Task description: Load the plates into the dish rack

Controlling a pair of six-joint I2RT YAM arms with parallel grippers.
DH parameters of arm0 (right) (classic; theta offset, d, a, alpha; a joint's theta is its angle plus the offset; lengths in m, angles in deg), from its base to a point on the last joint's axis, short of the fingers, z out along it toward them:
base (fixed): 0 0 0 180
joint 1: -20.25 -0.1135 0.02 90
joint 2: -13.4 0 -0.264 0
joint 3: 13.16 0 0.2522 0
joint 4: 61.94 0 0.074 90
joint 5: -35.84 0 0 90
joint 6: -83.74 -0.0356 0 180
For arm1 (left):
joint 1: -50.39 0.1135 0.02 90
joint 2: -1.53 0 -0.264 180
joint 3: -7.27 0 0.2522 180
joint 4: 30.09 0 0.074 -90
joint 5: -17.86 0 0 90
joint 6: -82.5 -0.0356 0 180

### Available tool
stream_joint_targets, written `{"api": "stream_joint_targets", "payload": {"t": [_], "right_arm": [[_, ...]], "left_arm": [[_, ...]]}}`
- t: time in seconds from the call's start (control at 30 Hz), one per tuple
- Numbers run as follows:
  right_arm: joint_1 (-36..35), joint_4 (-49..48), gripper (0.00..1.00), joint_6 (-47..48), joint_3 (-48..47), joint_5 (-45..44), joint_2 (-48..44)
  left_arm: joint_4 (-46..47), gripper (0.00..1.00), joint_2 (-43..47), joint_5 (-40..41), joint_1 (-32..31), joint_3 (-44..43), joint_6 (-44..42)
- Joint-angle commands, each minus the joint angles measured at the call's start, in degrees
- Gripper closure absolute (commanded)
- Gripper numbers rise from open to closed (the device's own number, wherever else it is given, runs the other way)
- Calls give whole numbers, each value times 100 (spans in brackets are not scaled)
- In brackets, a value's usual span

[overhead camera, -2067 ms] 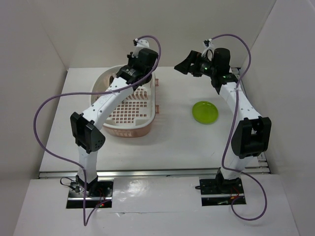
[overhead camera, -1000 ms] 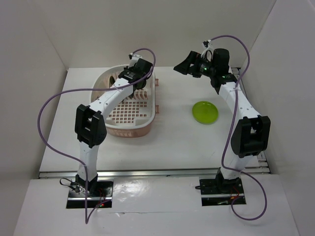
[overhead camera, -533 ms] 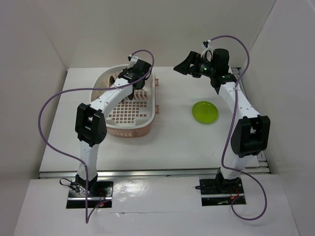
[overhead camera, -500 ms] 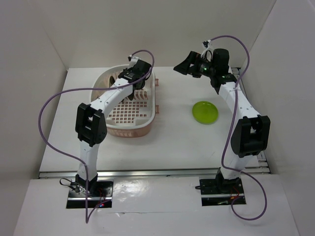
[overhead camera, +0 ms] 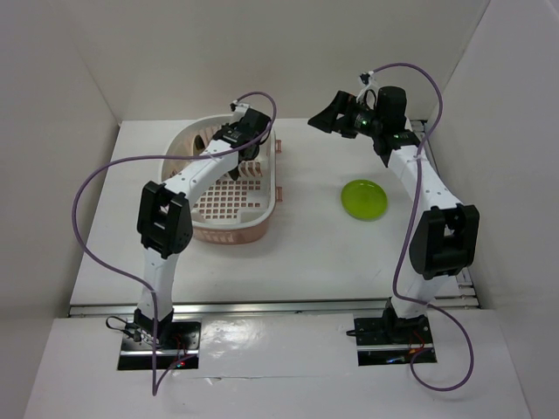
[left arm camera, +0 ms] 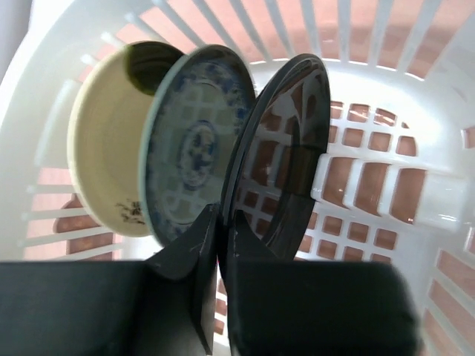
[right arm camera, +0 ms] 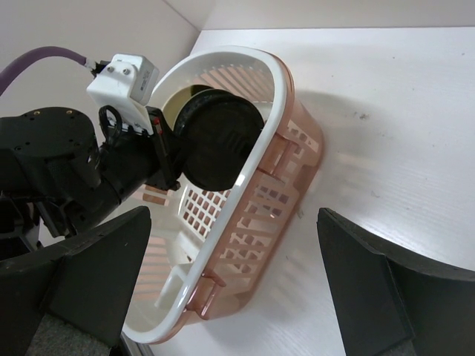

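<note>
Slotting: left gripper (left arm camera: 220,222) clamped on the glossy black plate (left arm camera: 286,148) by its rim, upright beside the blue-patterned plate (left arm camera: 197,141) and cream plate (left arm camera: 111,163), far end of the dish rack (overhead camera: 262,218).
Next: release without tipping it.
Right gripper (overhead camera: 323,118): jaws wide apart, empty, raised near the far edge of the table (overhead camera: 306,253).
Lime plate (overhead camera: 364,199): flat near the table's right edge — glossy, not yet loaded.

Left arm is reaching forward, elbow raised; left claw (left arm camera: 220,222) is pinching tight on the black plate (left arm camera: 286,148) rim. Right arm is stretching far forward, wrist turning leftward; right claw (overhead camera: 320,117) is hanging aloft, jaws gaping wide
</note>
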Motion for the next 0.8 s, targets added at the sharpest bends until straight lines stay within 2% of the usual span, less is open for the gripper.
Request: {"api": "stream_joint_targets", "payload": {"t": [0.0, 0.1, 0.13, 0.27, 0.3, 0.37, 0.5, 0.63, 0.73, 0.77], "right_arm": [[-31, -39, 0, 35, -118, 45, 110], [-31, -39, 0, 35, -118, 45, 110], [-31, -39, 0, 35, -118, 45, 110], [-31, -39, 0, 35, -118, 45, 162], [-31, -39, 0, 35, -118, 45, 163], [-31, -39, 0, 35, -118, 45, 163], [-31, -39, 0, 35, -118, 45, 215], [-31, -39, 0, 35, -118, 45, 268], [-31, -39, 0, 88, -118, 45, 268], [-31, 48, 0, 140, -170, -33, 268]], "left_arm": [[101, 83, -158, -198, 2, -236, 85], [101, 77, -210, -199, 2, -236, 85], [101, 72, -210, -251, 2, -236, 85], [49, 66, -210, -252, 2, -350, 85], [49, 63, -210, -252, 2, -351, 85], [49, 52, -210, -304, 2, -420, 138], [49, 43, -87, -304, 2, -535, 138], [49, 35, 105, -304, 2, -588, 138], [49, 33, 290, -357, 2, -640, 86], [49, 26, 291, -357, 2, -693, 85]]}}
